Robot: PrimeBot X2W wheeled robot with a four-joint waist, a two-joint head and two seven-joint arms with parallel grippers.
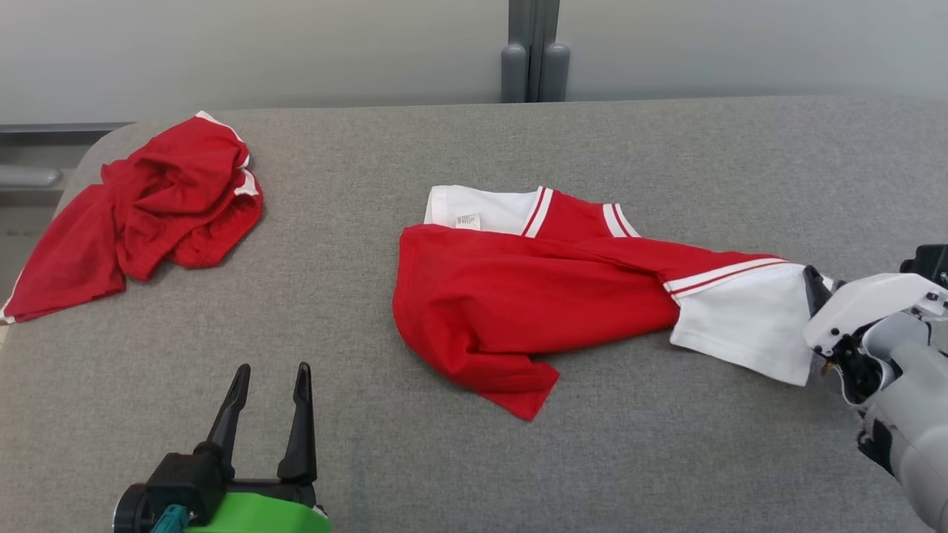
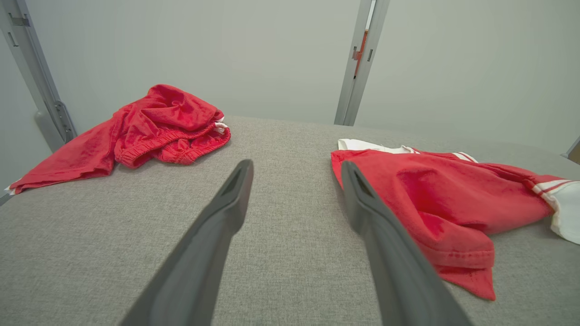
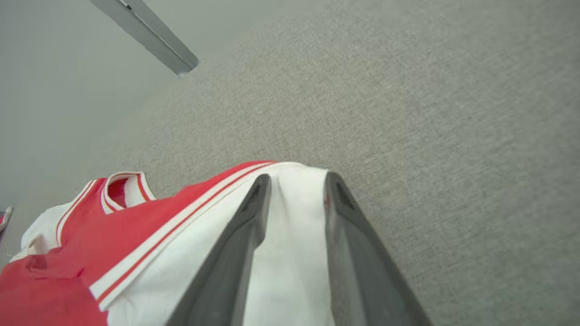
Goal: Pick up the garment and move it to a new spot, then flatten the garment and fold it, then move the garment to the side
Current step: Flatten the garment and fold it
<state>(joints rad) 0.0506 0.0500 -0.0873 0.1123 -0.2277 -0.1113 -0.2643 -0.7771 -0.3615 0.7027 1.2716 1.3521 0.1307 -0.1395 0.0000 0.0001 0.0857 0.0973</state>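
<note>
while my left gripper (image 1: 272, 368) hangs over the near left of the grey table (image 1: 666, 148), its two dark fingers spread wide with nothing between them, my right gripper (image 3: 297, 176) sits at the right end of the shirt (image 1: 518, 296). the shirt lies about the middle of the table, a little to the right, red body bunched and partly doubled over itself. a strip of white shows along its far edge, with a small label (image 1: 467, 220) on it. a striped collar sits just right of that strip, and one red corner points toward the near side. its white sleeve (image 1: 740, 318), trimmed with red and white stripes, stretches out flat to the right. in my right wrist view that sleeve runs up between my right fingers. those fingers stand apart, not clenched, with a clear gap and white cloth lying in it. i cannot tell whether either finger presses on the fabric. from the head view one dark fingertip shows at the sleeve's far right corner. a crumpled pair of red shorts (image 1: 170, 200) lies at the far left of the table, well apart from the shirt and from both my grippers. beyond the far edge stands a pale wall with a grey post (image 1: 533, 66).
</note>
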